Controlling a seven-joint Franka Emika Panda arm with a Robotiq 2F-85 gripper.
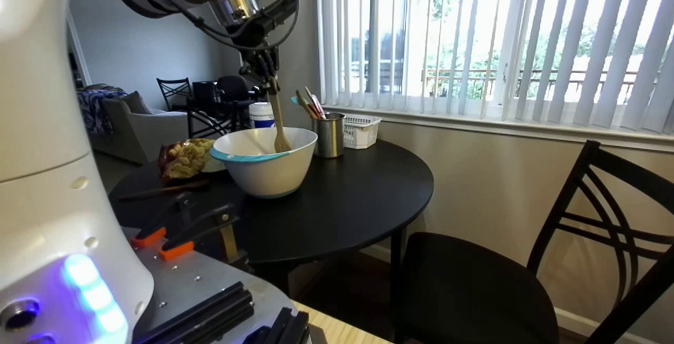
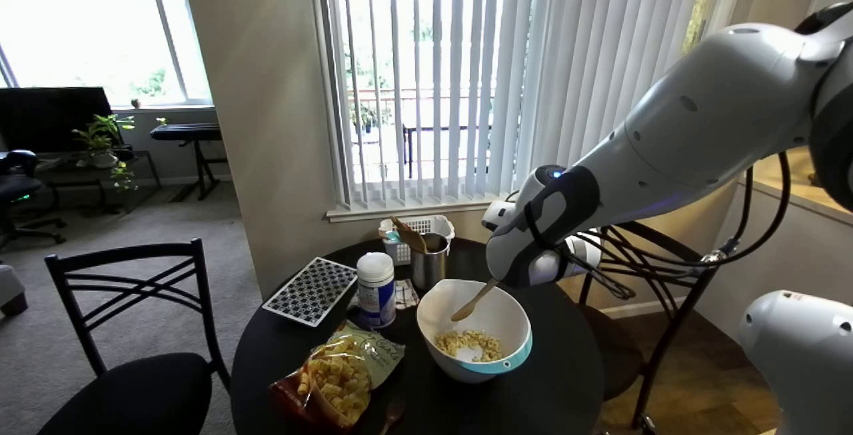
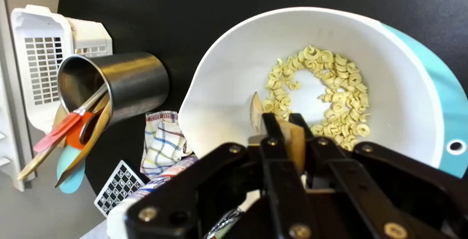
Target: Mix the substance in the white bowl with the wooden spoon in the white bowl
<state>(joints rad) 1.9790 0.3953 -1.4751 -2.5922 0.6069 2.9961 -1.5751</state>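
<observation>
The gripper (image 3: 284,122) has its fingers clamped on the handle of the spoon (image 1: 276,115), which hangs tilted with its head inside the bowl (image 1: 268,173). In an exterior view this head is seen against the inner side, higher than the pasta (image 2: 490,348); whether it touches that side, I cannot tell. The pasta curves around a bare patch of the bottom. The bowl stands on the table (image 1: 358,202), near the cup (image 1: 330,136) and the bag (image 2: 373,352).

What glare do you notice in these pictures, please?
In both exterior views, the window behind the vertical blinds is largely washed out; in an exterior view, the base lights bloom blue-white; in the wrist view, the metal utensil cup shows a warm sheen.
</observation>
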